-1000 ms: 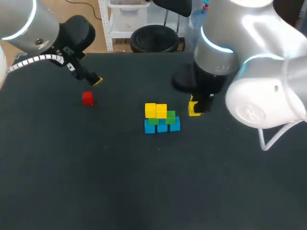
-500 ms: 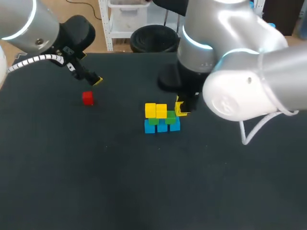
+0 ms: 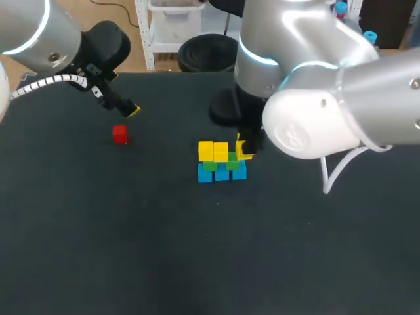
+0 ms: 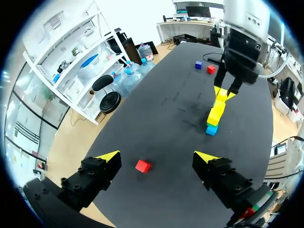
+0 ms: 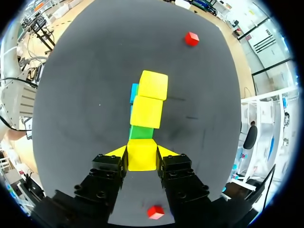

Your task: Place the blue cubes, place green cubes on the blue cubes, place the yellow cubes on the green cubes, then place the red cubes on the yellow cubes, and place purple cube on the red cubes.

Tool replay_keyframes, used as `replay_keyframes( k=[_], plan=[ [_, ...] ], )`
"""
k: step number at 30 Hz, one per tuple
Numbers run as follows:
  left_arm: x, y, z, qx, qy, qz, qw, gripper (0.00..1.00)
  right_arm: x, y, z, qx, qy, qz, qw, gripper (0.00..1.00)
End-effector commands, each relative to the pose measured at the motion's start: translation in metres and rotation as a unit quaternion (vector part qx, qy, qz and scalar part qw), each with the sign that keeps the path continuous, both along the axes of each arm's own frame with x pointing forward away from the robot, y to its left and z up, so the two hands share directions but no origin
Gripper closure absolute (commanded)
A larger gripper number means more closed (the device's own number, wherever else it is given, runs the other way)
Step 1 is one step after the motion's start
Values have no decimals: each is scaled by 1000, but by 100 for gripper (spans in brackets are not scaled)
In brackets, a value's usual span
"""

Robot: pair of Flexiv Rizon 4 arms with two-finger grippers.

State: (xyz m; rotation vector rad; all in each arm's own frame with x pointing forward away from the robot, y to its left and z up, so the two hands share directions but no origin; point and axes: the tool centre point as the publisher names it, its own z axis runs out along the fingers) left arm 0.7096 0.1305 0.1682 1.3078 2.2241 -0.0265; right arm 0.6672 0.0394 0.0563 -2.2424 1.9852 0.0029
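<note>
The right gripper (image 5: 141, 151), pinching a yellow cube (image 5: 141, 160), has slid in from the right and now sits just over the bare green cube (image 5: 141, 132) at the stack's (image 3: 221, 172) end. The left gripper (image 4: 156, 156), spread wide, has not moved from beside a red cube (image 4: 143, 166). That cube is well apart from the stack, with open table (image 3: 197, 249) between.

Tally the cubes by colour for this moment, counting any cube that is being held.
blue cubes: 3
green cubes: 2 visible
yellow cubes: 3, one in the right end effector
red cubes: 2
purple cube: 1
Total: 11
</note>
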Motion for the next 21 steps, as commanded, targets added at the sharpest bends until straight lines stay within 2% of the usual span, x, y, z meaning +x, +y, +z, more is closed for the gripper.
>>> replay_keyframes(
  k=[1,13,21],
  plan=[
    [2,0,0,-1,1,-2,1000,0,5,2,-4,0,5,0,1000,100],
    [2,0,0,-1,1,-2,1000,0,6,4,3,2,-1,5,1000,100],
    [2,0,0,-1,1,-2,1000,0,5,-1,2,-1,9,-3,1000,100]
  ],
)
